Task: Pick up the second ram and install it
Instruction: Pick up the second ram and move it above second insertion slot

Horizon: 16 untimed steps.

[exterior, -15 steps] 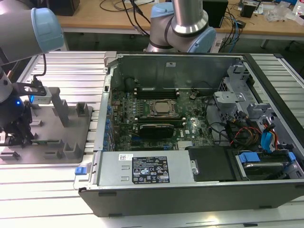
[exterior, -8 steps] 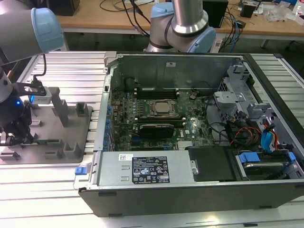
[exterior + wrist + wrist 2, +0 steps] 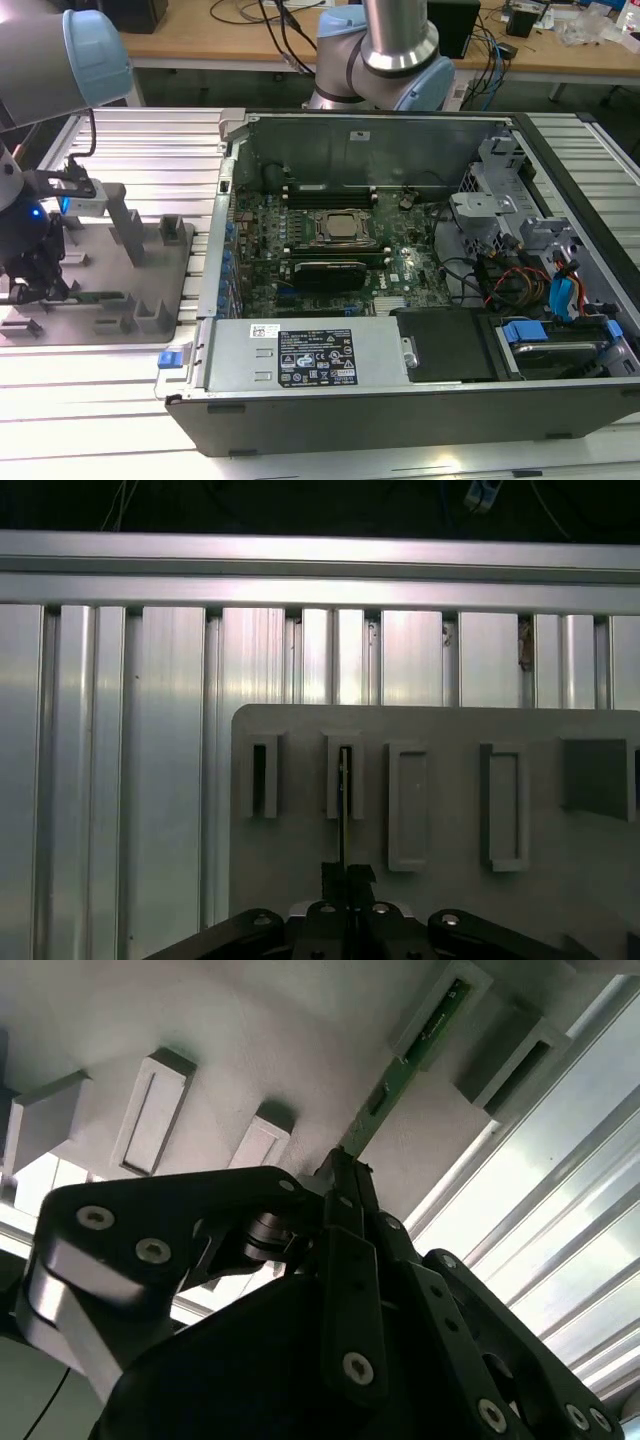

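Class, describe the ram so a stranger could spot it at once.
Find the grey tray beside the open computer case, on the exterior view's left. On it, the ram is the thin green strip held on edge in the black tool. Everything around it is grey blocks.

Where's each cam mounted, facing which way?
Exterior view: off-arm, high, looking down on PC case and grey tray; arm at the exterior view's left.
First wrist view: on wrist, facing the grey tray past the hand.
Second wrist view: on wrist, along the hand to the second ram.
Wrist views share hand, second ram, grey tray.
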Each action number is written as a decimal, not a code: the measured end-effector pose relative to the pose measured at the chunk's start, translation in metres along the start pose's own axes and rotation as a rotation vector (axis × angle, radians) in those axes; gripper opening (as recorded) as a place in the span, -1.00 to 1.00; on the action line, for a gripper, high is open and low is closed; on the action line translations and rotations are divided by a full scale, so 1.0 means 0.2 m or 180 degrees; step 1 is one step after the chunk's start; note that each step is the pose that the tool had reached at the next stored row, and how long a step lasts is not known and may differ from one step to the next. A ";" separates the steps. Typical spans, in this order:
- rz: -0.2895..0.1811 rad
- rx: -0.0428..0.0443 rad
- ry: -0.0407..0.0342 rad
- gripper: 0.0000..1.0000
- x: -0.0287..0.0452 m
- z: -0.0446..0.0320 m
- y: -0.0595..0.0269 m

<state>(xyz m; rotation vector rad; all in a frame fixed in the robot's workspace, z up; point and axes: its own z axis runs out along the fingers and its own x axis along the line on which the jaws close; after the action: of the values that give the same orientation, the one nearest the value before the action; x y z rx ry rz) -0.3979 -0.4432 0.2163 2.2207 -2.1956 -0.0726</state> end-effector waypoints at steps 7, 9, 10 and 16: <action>0.0000 0.0000 0.0006 -0.82 -0.003 -0.098 0.005; 0.0000 0.0000 0.0006 -0.82 -0.005 -0.124 0.006; 0.0001 0.0000 0.0006 -0.82 -0.008 -0.137 0.006; 0.0000 0.0007 0.0007 -0.82 -0.024 -0.216 0.010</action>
<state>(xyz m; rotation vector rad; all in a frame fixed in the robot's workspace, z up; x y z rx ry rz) -0.3979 -0.4394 0.2596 2.2208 -2.1959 -0.0677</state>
